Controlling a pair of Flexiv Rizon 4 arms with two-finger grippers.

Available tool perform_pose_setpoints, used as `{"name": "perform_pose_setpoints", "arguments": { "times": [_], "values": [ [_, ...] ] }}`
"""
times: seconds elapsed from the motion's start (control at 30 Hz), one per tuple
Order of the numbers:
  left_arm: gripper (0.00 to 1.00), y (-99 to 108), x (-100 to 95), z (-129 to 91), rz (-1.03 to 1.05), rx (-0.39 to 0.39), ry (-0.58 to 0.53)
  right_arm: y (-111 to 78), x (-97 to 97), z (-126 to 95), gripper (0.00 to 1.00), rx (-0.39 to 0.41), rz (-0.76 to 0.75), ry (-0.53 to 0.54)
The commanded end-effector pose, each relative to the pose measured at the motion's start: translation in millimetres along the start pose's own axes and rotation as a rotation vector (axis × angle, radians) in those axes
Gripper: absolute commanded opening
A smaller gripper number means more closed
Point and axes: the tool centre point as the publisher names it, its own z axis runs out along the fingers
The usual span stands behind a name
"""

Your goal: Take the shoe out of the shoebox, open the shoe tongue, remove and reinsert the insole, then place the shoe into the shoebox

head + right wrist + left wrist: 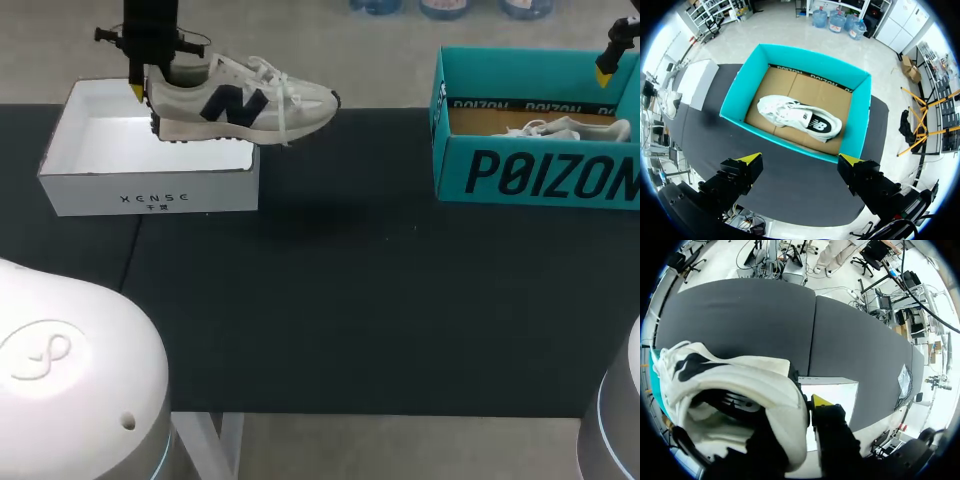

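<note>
Between the fingers of the left gripper, clenched on the heel collar of the shoe, one finger seemingly inside. Hold the pinch firm, carry the sole level past the wall of the white shoebox just beneath, set down on the table beyond. Far across, right gripper spread and empty above the teal box.

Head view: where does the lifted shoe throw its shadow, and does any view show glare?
Head view: the shoe, clamped by the left gripper, throws a faint shadow on the table beside the white box, whose floor glares white. Left wrist view: that gripper lies in dark shade. Right wrist view: the teal box is evenly lit, no glare.
</note>
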Motion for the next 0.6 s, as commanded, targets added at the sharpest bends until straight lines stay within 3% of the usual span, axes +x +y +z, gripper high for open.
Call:
{"name": "perform_pose_setpoints", "arguments": {
  "times": [0.03, 0.13, 0.33, 0.6],
  "values": [
    [0.00, -32, -14.5, -2, -0.008, -0.448, -0.053, -0.7, -0.2, 0, 1.00, -0.002, -0.001, 0.001],
    [0.00, -44, -33.9, 1, -0.008, -0.453, -0.061, -0.7, -0.2, 0, 1.00, -0.002, -0.001, 0.001],
    [0.00, -58, -75.2, 29, 0.007, -0.495, -0.084, -0.7, -0.2, 0, 1.00, -0.002, -0.001, 0.001],
    [0.00, -65, -108.7, 64, -0.067, -0.524, -0.120, -0.7, -0.2, 0, 1.00, -0.002, -0.001, 0.001]
  ]
}}
